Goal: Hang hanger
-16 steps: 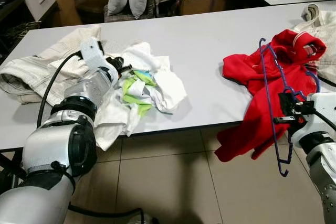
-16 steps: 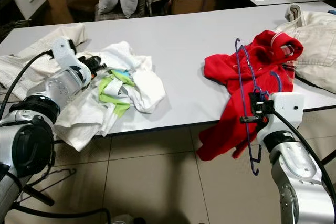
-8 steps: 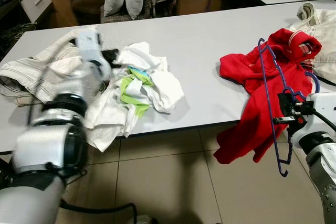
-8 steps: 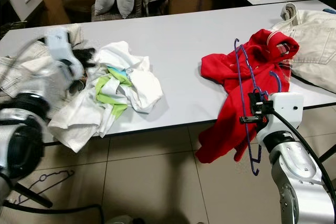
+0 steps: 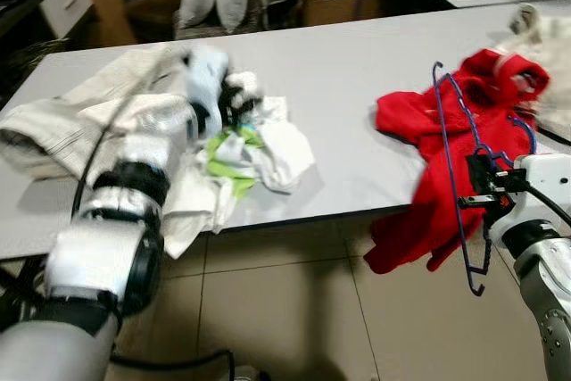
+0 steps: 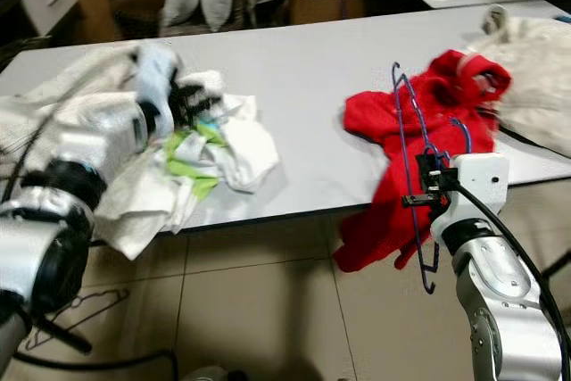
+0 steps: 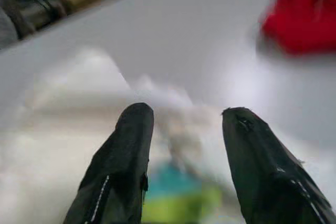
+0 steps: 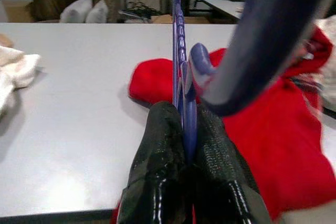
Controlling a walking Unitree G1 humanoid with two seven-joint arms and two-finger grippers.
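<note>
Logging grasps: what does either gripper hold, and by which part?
The right gripper pinches the blue hanger by its neck, at the base of the hook; the left gripper is open, holding nothing.

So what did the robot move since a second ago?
The left end effector, fingers open, swung to the right over the table, from the beige garment onto the white and green clothes pile. It took hold of nothing. The right end effector stayed shut on the blue hanger beside the red hoodie.
</note>
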